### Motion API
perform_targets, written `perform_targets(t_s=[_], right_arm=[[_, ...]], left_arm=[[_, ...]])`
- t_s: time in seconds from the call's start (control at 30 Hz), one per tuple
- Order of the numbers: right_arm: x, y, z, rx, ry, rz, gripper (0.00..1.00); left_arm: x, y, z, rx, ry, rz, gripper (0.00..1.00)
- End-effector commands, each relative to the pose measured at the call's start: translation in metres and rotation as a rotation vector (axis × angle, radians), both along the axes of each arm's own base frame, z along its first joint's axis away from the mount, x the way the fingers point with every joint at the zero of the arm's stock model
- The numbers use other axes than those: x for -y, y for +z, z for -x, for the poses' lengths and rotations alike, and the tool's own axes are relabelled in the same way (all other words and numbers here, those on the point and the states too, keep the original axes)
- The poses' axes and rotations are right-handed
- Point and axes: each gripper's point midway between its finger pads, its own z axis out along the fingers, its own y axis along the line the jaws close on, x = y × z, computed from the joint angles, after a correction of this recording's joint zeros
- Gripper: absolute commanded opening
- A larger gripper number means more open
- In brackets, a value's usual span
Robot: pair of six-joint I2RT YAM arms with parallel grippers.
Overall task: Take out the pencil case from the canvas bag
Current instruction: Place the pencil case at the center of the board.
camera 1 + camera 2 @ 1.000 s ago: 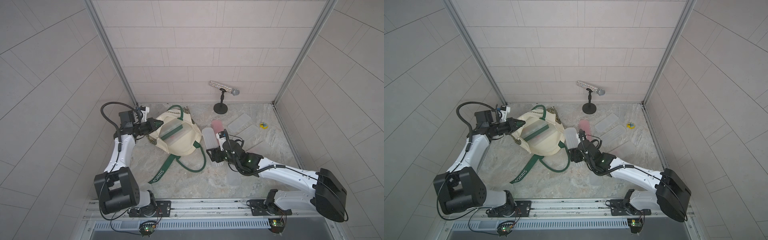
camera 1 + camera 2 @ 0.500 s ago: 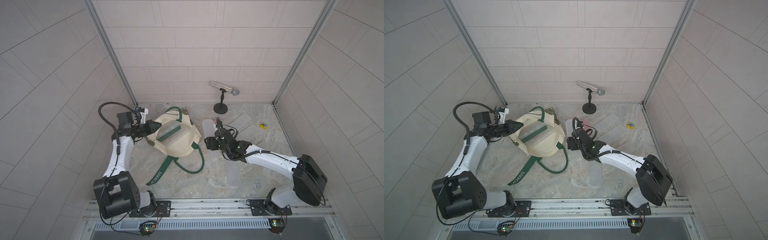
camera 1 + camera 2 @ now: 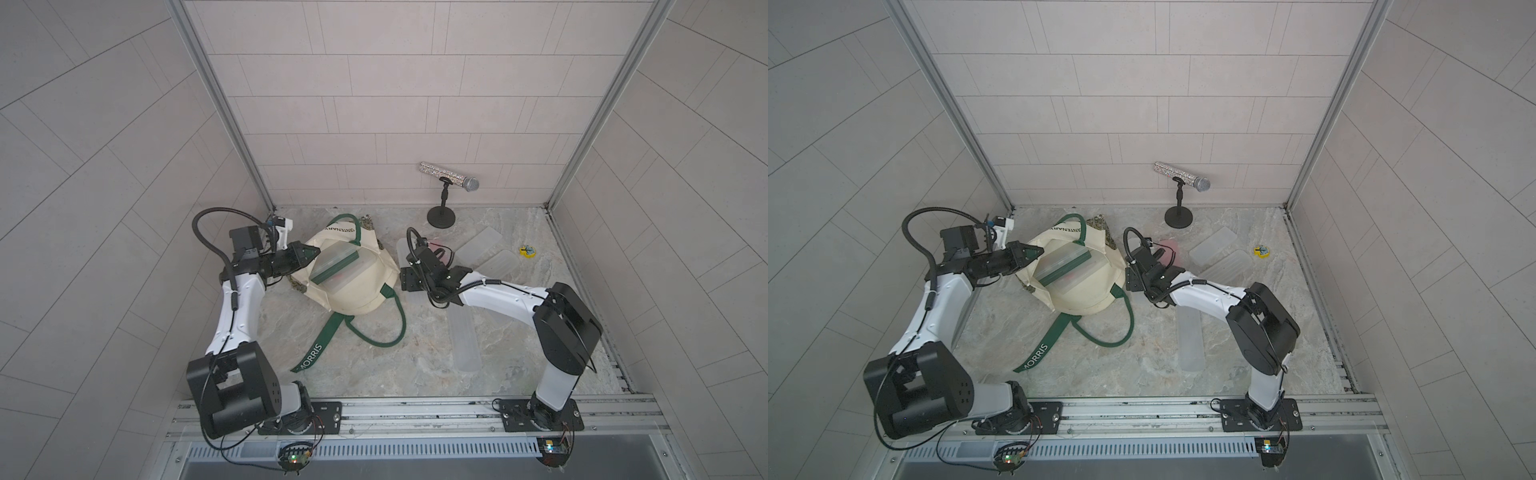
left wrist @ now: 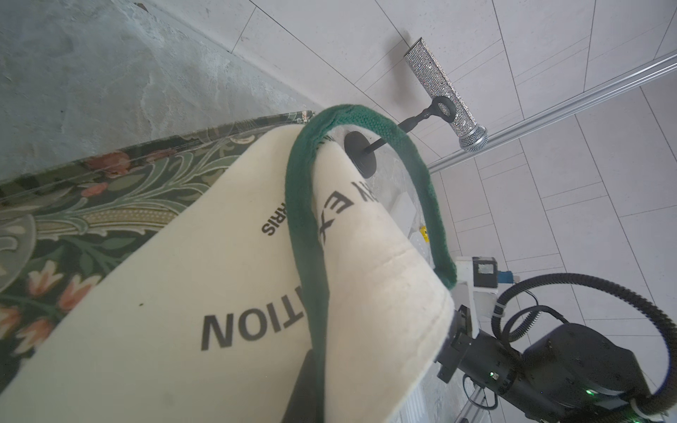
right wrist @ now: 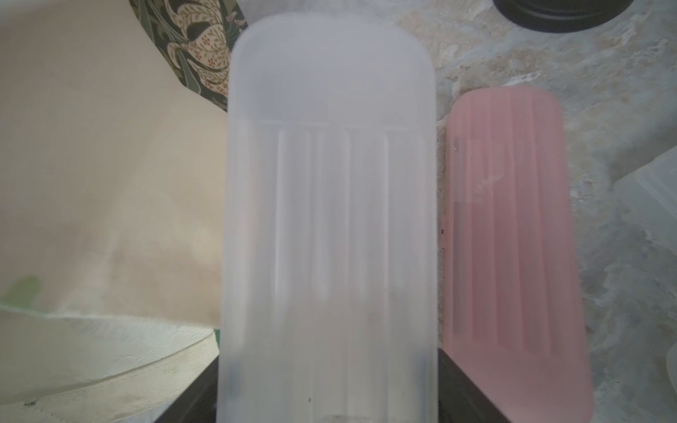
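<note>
The right fingers [image 5: 461, 388] clamp a frosted white pencil case [image 5: 329, 219] by its near end. They are spread wide across its width, one dark finger on each long side. The case is out of the canvas bag [image 3: 357, 291], just beside the bag's side facing the right arm, and a pink case [image 5: 513, 238] lies alongside it on the bench [image 3: 374, 365]. Whether the held case touches the bench cannot be told. The left fingers [image 3: 309, 252] are pinched tight on the bag's cream rim at the opposite side, well apart from the case.

The frosted pencil case [image 5: 329, 219] is blurred, one end cut off.
</note>
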Motion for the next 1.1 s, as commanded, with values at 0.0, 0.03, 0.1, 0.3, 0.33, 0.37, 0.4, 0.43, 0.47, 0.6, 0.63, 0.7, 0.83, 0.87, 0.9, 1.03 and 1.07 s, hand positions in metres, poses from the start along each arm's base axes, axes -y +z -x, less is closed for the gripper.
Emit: perform_targets(t_s=[0.0,0.03,0.1,0.3,0.33,0.37,0.4,0.43,0.47,0.6,0.63,0.7,0.83,0.87,0.9,1.03,1.07], right_arm=[[0.006,0.007,-0.015,0.012,-0.033,0.039,0.67],[0.006,0.005,-0.018,0.007,-0.037,0.049,0.67],[0.005,0.001,-0.024,-0.004,-0.039,0.07,0.67],[0.0,-0.012,-0.04,-0.021,-0.045,0.12,0.67],[0.0,-0.014,-0.041,-0.025,-0.046,0.118,0.68],[0.0,-0.018,-0.044,-0.03,-0.047,0.12,0.68],[0.0,-0.02,-0.045,-0.035,-0.049,0.121,0.67],[0.001,-0.023,-0.046,-0.039,-0.05,0.128,0.68],[0.002,-0.026,-0.047,-0.047,-0.05,0.13,0.68],[0.009,-0.037,-0.044,-0.08,-0.056,0.128,0.68],[0.01,-0.038,-0.043,-0.088,-0.051,0.123,0.67],[0.013,-0.04,-0.041,-0.088,-0.052,0.122,0.68],[0.012,-0.041,-0.041,-0.086,-0.044,0.11,0.68],[0.009,-0.041,-0.041,-0.09,-0.035,0.105,0.68],[0.007,-0.043,-0.041,-0.094,-0.025,0.103,0.68],[0.0,-0.05,-0.046,-0.113,-0.02,0.094,0.68],[-0.001,-0.053,-0.047,-0.119,-0.022,0.099,0.68]], left_arm=[[0.0,0.008,0.003,0.035,-0.012,0.016,0.0],[-0.001,0.007,0.003,0.033,-0.008,0.019,0.0],[-0.001,0.006,0.002,0.032,-0.003,0.028,0.0],[-0.002,0.004,0.002,0.03,0.003,0.043,0.0],[-0.003,0.004,0.002,0.031,0.005,0.043,0.0],[-0.003,0.004,0.002,0.03,0.007,0.043,0.0],[-0.004,0.004,0.002,0.031,0.008,0.043,0.0],[-0.004,0.003,0.001,0.026,0.012,0.044,0.0],[-0.005,0.003,0.001,0.027,0.016,0.044,0.0],[-0.007,0.003,0.001,0.023,0.023,0.052,0.0],[-0.007,0.004,0.001,0.026,0.024,0.052,0.0],[-0.008,0.003,0.0,0.023,0.026,0.055,0.0],[-0.009,0.002,-0.001,0.022,0.032,0.056,0.0],[-0.009,0.002,0.0,0.022,0.031,0.056,0.0],[-0.009,0.002,0.0,0.021,0.031,0.057,0.0],[-0.01,0.004,0.001,0.024,0.033,0.066,0.0],[-0.009,0.005,0.001,0.025,0.033,0.068,0.0]])
